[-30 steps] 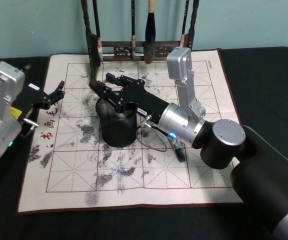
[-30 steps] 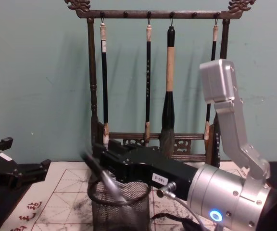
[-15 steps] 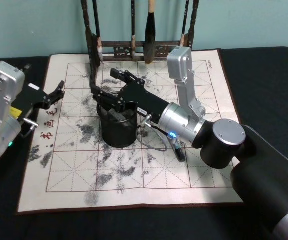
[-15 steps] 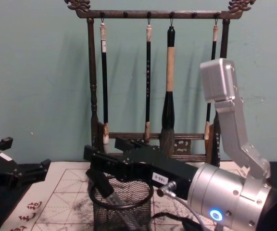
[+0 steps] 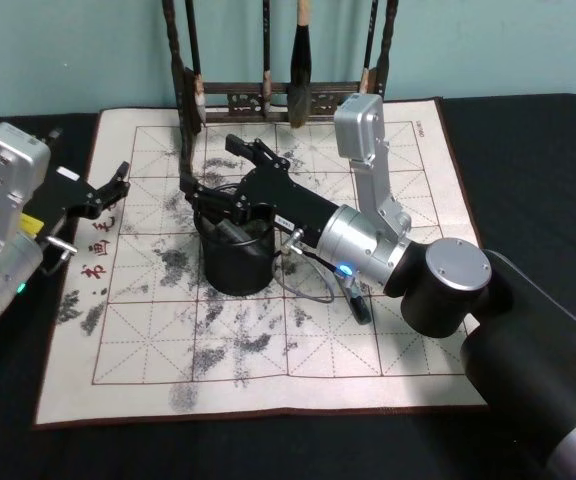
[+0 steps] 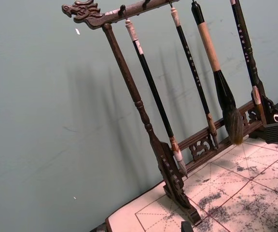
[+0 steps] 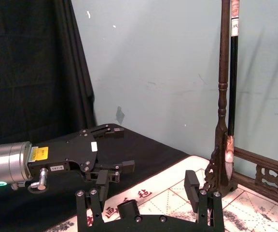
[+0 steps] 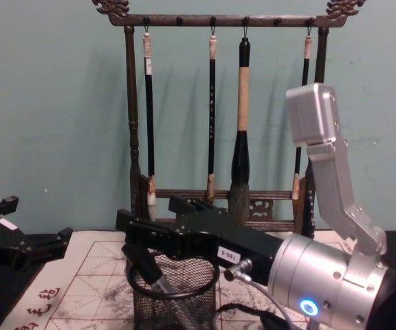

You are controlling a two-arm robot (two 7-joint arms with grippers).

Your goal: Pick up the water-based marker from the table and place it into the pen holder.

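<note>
Currently right gripper [image 5: 216,172] spread wide above pen holder [image 5: 230,270]; marker [image 8: 146,269] sits inside (tilted). Left gripper [image 5: 113,185] parked at left, fingers apart.

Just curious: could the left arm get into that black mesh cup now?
Probably not: the right gripper hangs open over the mouth of the pen holder, blocking it; the left gripper sits off to the side.

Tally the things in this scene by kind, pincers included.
Hanging brushes: 4
Brush rack: 1
Pen holder: 1
Marker, in the holder: 1
Practice mat: 1
Pincers: 2, right pincer open over the holder, left pincer parked at the mat's left edge
Total: 10
</note>
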